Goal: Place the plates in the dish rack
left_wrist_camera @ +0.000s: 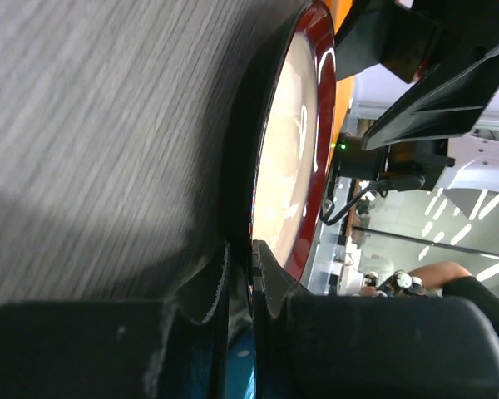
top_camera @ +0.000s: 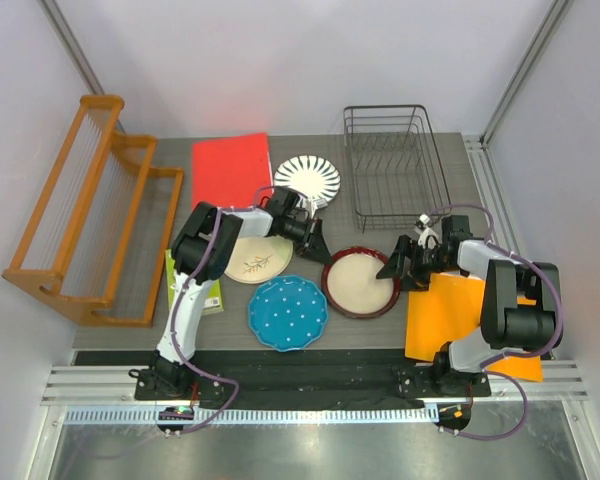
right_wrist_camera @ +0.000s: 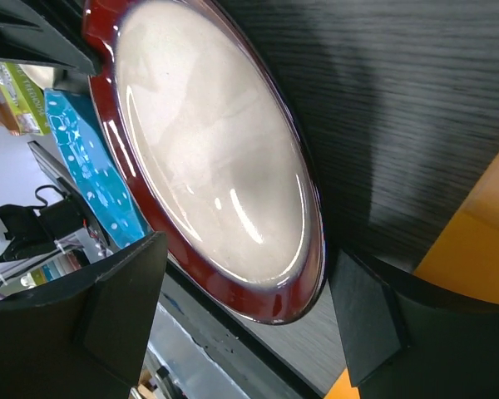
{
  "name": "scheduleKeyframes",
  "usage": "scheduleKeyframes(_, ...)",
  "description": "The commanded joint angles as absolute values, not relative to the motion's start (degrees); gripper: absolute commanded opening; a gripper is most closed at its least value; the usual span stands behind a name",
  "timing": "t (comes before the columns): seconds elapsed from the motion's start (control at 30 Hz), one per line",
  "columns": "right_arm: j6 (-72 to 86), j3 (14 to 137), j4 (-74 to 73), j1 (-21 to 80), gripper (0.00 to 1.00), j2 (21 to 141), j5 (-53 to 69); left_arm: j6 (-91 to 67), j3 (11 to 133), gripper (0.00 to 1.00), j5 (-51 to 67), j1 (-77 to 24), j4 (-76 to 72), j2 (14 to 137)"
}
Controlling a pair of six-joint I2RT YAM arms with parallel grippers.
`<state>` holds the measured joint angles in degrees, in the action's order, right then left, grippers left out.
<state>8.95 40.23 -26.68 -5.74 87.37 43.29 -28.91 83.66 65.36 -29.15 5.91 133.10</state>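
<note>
Dark-red-rimmed plate [top_camera: 360,282] sat on the grey wood-grain tabletop [top_camera: 338,225]!
My left gripper [top_camera: 315,247] was clenched on its left rim; my right gripper [top_camera: 398,268] gaped wide astride its right edge. The black wire dish rack [top_camera: 395,165] stood behind, against plain white walls [top_camera: 280,60].

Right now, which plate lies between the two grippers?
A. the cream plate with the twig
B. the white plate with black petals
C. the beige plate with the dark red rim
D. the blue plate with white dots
C: the red-rimmed beige plate has the left gripper at one side of its rim, and the right gripper stands open astride the opposite side.
</note>
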Motion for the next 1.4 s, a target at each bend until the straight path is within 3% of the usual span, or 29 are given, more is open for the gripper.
scheduleKeyframes(0.0,10.72,39.29,-20.49,-5.63,0.78,88.24,45.87,-30.23,86.74,0.0,64.34,-29.0,2.37,136.4)
scheduleKeyframes(0.43,17.22,39.11,-7.47,-4.13,0.7,90.53,56.95,-32.34,87.36,0.0,64.16,-30.5,1.06,138.16)
scheduleKeyframes(0.57,18.46,37.79,-5.98,-4.13,0.54,90.26,59.94,-32.43,87.63,0.0,64.07,-30.85,0.88,138.95)
scheduleKeyframes(0.83,18.46,36.82,-5.71,-4.13,0.45,89.3,60.65,-31.47,87.19,0.0,63.19,-31.03,1.58,139.57)
scheduleKeyframes(0.9,17.58,37.52,-7.2,-4.13,0.37,88.95,60.29,-30.85,87.36,0.0,62.76,-31.03,2.89,139.4)
scheduleKeyframes(0.97,15.83,38.67,-10.78,-4.13,0.21,88.51,59.94,-29.1,87.71,0.0,61.88,-30.94,4.56,138.44)
scheduleKeyframes(1.03,11.98,40.86,-14.13,-4.13,0.12,87.98,59.51,-26.65,87.19,0.07,60.39,-30.5,6.5,137.2)
scheduleKeyframes(1.07,10.39,41.83,-17.98,-4.13,0.01,87.72,59.07,-25.76,86.49,0.13,59.6,-30.24,7.29,135.28)
scheduleKeyframes(1.1,8.72,43.75,-20.11,-4.13,0.02,87.54,58.71,-24.79,86.22,0.24,58.37,-29.45,9.3,134.22)
scheduleKeyframes(1.17,5.63,45.43,-24.06,-4.04,0.01,87.02,58.54,-20.07,86.57,0.31,57.14,-28.39,12.55,132.29)
scheduleKeyframes(1.3,1.59,50.61,-30.58,-4.13,0.02,85.61,58.45,-14.16,87.62,0.53,54.76,-24.7,21.07,125.36)
scheduleKeyframes(1.37,-2.52,52.81,-36.08,-4.13,0.01,84.64,57.92,-11.27,88.33,0.57,53.44,-22.95,23.37,122.97)
